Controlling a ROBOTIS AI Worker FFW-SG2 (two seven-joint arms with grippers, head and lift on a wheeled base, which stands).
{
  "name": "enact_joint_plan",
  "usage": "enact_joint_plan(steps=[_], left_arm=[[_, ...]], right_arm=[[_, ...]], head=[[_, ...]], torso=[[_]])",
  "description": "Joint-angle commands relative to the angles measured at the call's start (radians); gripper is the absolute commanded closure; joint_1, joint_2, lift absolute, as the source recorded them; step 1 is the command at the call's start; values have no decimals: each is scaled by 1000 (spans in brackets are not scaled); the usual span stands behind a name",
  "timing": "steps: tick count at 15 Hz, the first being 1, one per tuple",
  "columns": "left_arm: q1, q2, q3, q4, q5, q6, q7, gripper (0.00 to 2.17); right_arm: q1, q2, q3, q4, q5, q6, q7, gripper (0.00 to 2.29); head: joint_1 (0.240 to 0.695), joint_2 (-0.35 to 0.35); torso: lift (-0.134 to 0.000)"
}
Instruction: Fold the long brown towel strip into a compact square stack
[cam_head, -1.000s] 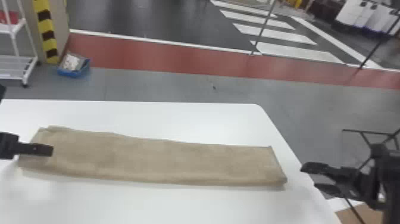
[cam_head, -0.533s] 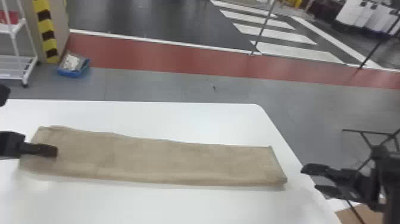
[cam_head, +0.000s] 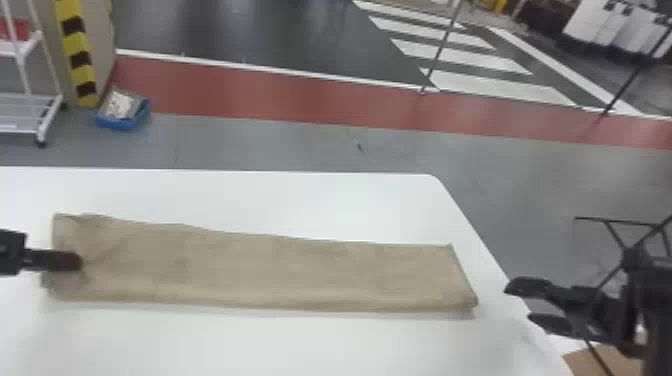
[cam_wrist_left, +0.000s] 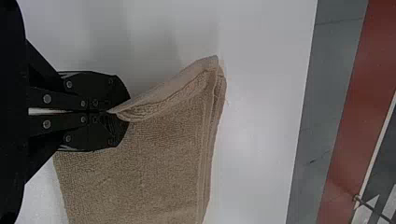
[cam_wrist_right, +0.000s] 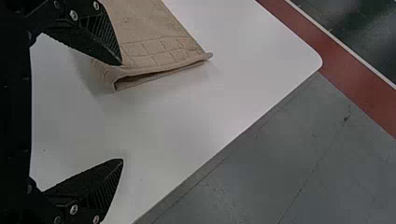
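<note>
In the head view, can see the brown towel strip (cam_head: 260, 270) laid sideways along the white counter (cam_head: 300, 200), probably for easy reach at both ends. In the left wrist view, got one end's edge pinched in the left pincer (cam_wrist_left: 119, 112), presumably for a fold; in the right wrist view, got the right pincer (cam_wrist_right: 122, 112) spread near the other end, with grey floor (cam_wrist_right: 280, 163) and a red band (cam_wrist_right: 352, 79) beyond.

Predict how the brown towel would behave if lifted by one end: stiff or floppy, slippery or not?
The towel is probably floppy: its edge bends where the left gripper pinches it. Likely not slippery, given its rough, nubbly surface.
</note>
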Motion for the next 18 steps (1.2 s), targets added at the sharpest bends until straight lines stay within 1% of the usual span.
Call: enact_joint_plan(steps=[1, 2, 3, 6, 7, 10, 11, 12, 14, 15, 16, 17, 18], left_arm=[[45, 25, 32, -103, -6, 21, -40, 1889], [62, 53, 34, -141, -5, 54, -66, 1889], [79, 71, 43, -170, -5, 82, -89, 1885], [141, 142, 75, -282, 0, 134, -155, 1885], [148, 166, 85, -318, -3, 162, -186, 1885], [142, 243, 105, -365, -12, 205, -272, 1889], [142, 260, 106, -390, -16, 238, -298, 1885], [142, 264, 106, -425, -17, 264, -321, 1885], [144, 264, 91, -517, -31, 264, -356, 1885], [136, 257, 71, -572, -37, 264, -359, 1885], [114, 251, 37, -626, -28, 264, -370, 1885], [104, 238, 2, -675, -23, 264, -368, 1885], [102, 197, -40, -730, -34, 264, -352, 1885]], right_arm=[[0, -1, -1, 3, 0, 2, -1, 164], [0, -1, 1, 1, 0, 2, -1, 164], [0, 0, 4, 1, 0, 2, -1, 164], [-6, -1, 10, 1, 2, 2, -1, 164], [-8, 0, 12, 1, 2, 2, -1, 164], [-9, 0, 13, 0, 0, 2, 1, 164], [-9, 0, 10, 0, 0, 2, 2, 164], [-9, -1, 10, 0, 0, 2, 1, 164], [-9, -1, 10, 0, 0, 2, 5, 164], [-9, 0, 9, -8, 0, 2, 7, 164], [-3, 0, 6, -13, 0, 2, 8, 164], [-2, -1, 1, -13, 0, 2, 8, 164], [-2, -1, -2, -13, 0, 2, 10, 164]], head=[[695, -350], [695, -350], [695, -350], [695, -342], [695, -334], [695, -306], [695, -295], [695, -277], [695, -271], [695, -276], [695, -280], [695, -290], [695, -305]], torso=[[-124], [-124], [-124], [-124], [-124], [-124], [-124], [-124], [-124], [-124], [-124], [-124], [-124]])
